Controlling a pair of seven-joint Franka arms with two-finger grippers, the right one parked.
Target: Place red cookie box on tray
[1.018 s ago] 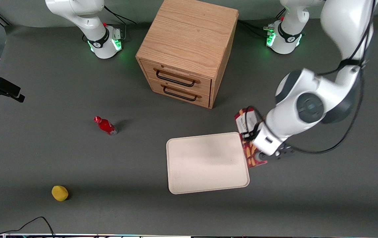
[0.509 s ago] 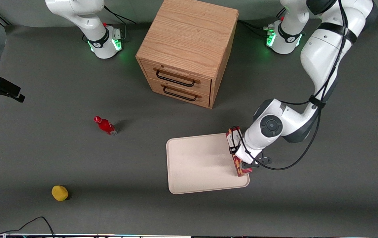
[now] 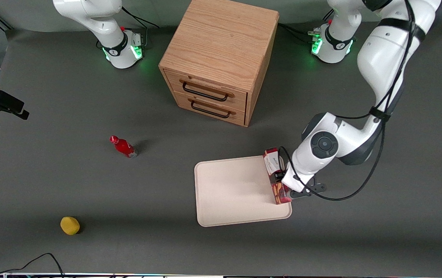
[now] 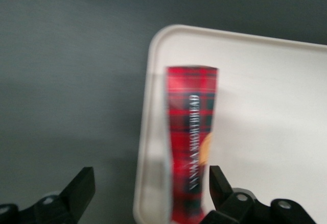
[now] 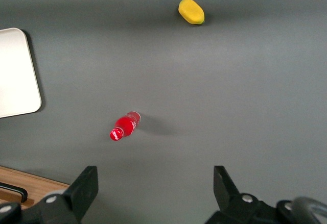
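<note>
The red cookie box rests on its narrow side on the tray, along the tray's edge toward the working arm's end, white end panel pointing toward the cabinet. My left gripper hangs low over the box. In the left wrist view the box shows red tartan with white lettering on the pale tray. The gripper is open there, its fingers spread wide on either side of the box. One black fingertip is close beside the box; the other is well clear of it, over the grey table.
A wooden two-drawer cabinet stands farther from the front camera than the tray. A small red bottle and a yellow fruit lie toward the parked arm's end of the table. A black cable lies at the table's near edge.
The arm carried the box from beside the tray onto the tray's edge and lowered it. The wrist has since drawn slightly away toward the working arm's end.
</note>
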